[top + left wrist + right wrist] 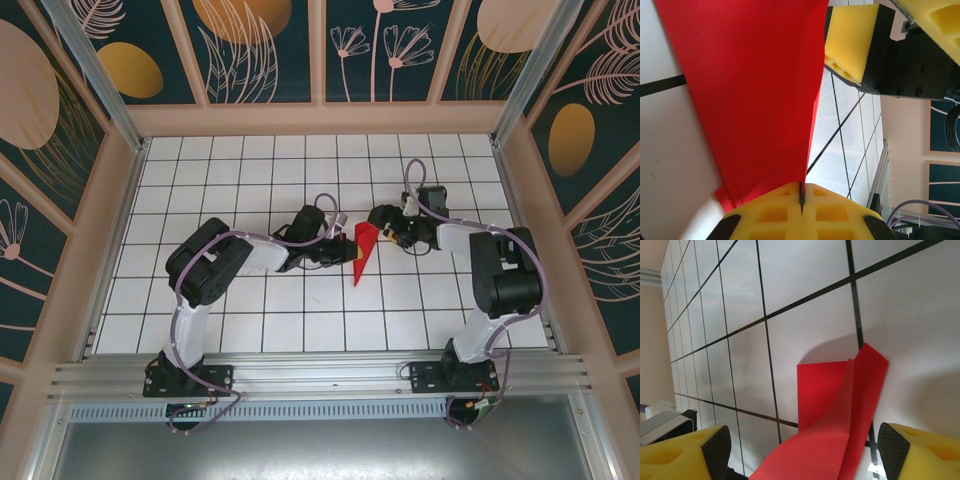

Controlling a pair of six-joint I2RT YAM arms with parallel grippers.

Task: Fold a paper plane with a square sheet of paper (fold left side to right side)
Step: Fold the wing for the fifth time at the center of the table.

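The red paper [364, 252], folded down to a narrow point aimed at the near edge, lies in the middle of the table [250, 320] between the arms. The left gripper [801, 192] is pinched closed on the paper's edge. The right gripper [802, 447] stands wide, with its fingers on either side of a lifted flap.

I work in a lab test booth: a white gridded table [250, 330], an aluminium rail [320, 378] along its near edge, leaf-patterned panels [260, 50] walling me in.
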